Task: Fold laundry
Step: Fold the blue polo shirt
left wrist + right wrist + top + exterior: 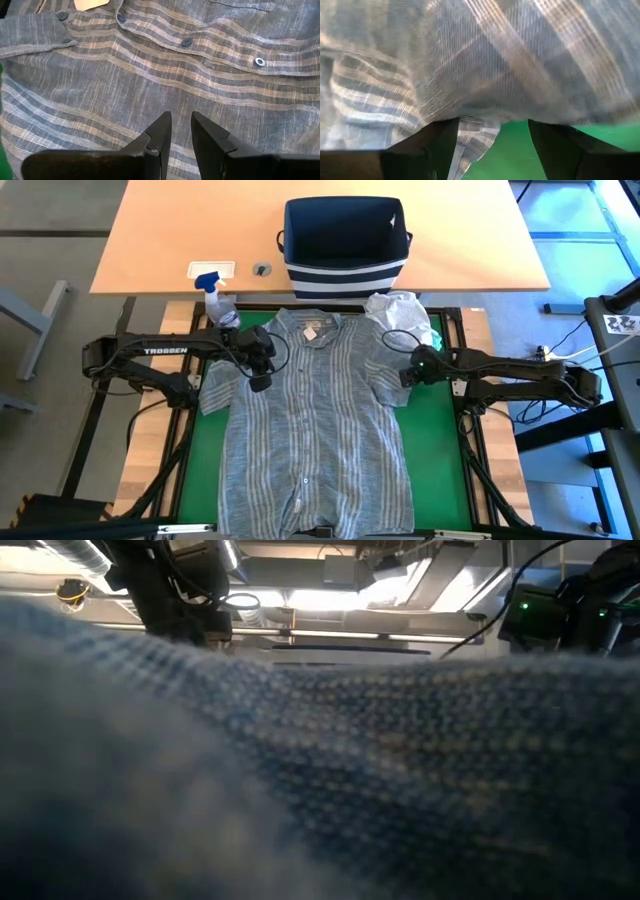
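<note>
The grey-blue striped shirt [315, 420] lies flat, just in front of the striped basket [345, 245]. The left gripper [181, 131] hovers above its shoulder, fingers narrow and empty. The right gripper [492, 131] stands wide at its sleeve edge, holding nothing.

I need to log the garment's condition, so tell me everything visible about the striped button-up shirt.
The striped button-up shirt is grey-blue woven cloth with pale stripes, short sleeves, dark buttons and a tag at the collar. It lies flat, front up, buttoned, collar toward the basket, covering most of the green mat. The left gripper hovers over its chest; the right gripper is open at its sleeve edge.
</note>
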